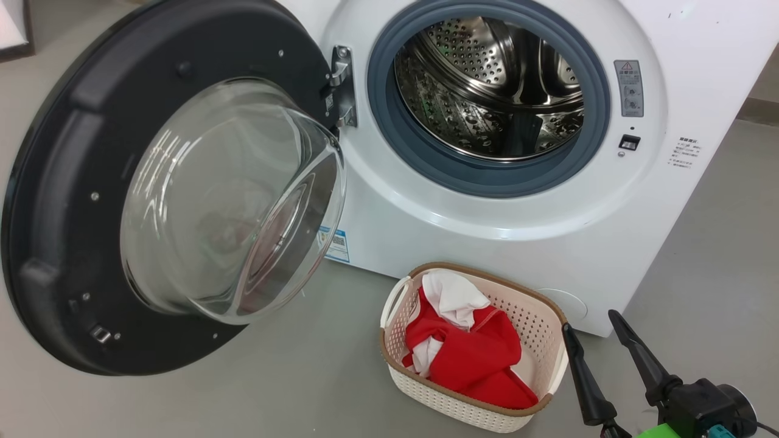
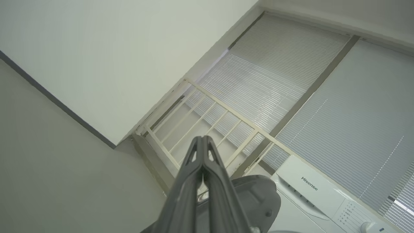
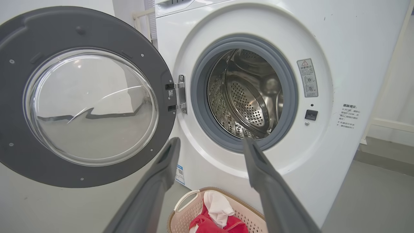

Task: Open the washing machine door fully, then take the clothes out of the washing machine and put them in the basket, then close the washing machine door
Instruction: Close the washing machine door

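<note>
The red and white clothes (image 1: 475, 356) lie in the basket (image 1: 462, 404) on the floor (image 1: 304, 377), just in front of the washing machine (image 1: 487, 243), whose door (image 1: 67, 182) stands wide open. The right gripper (image 1: 589, 321) hovers just beside the basket, fingers spread apart; the left gripper (image 2: 203, 139) has its fingers pressed together.

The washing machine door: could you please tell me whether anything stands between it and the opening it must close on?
Nothing sits in the drum opening. The basket stands on the floor below it, near the door's swing; whether the door clears it is unclear.
</note>
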